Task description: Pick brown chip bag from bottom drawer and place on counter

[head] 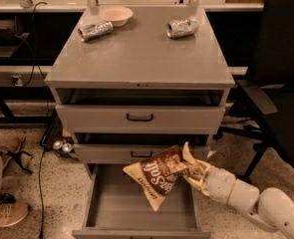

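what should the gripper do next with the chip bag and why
Probably raise it straight up, clear of the drawer fronts: the gripper is shut on the brown chip bag, which hangs above the bottom drawer, about level with the middle drawer and well below the counter.

A crushed can (95, 31) beside a pale bowl (116, 15), another can (182, 27) well apart; black chair (281, 83) (far right).

The claw (189, 167) holds brown chip bag (154, 177) above open bottom drawer (131, 210).
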You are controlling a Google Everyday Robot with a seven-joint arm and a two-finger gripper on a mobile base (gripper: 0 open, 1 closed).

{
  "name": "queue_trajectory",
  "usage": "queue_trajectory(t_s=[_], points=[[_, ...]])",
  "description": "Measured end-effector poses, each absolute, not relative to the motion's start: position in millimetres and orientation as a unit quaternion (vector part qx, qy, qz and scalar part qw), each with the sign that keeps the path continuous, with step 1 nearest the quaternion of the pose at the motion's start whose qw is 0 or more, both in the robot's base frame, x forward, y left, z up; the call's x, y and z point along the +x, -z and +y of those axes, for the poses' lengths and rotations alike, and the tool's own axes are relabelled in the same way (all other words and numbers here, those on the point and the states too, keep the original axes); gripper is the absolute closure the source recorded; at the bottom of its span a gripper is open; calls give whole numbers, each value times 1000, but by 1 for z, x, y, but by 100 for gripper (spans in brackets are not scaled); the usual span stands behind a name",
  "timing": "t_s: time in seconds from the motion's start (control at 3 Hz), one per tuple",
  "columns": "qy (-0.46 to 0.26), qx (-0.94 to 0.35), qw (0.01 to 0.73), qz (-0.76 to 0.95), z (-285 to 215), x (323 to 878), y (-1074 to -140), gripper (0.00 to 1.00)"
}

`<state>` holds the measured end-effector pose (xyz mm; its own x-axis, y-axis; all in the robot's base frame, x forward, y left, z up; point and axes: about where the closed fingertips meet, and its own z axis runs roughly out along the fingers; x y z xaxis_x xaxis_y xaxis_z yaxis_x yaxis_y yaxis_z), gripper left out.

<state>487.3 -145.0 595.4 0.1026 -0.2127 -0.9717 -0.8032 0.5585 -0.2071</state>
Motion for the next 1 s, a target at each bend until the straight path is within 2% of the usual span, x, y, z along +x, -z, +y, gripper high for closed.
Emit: queue_trajectory(t_s=[0.33,1.0], points=[[-209,-387,675,593,-173,504,-655,100],[-94,-414,724,544,-209,522,-766,100]])
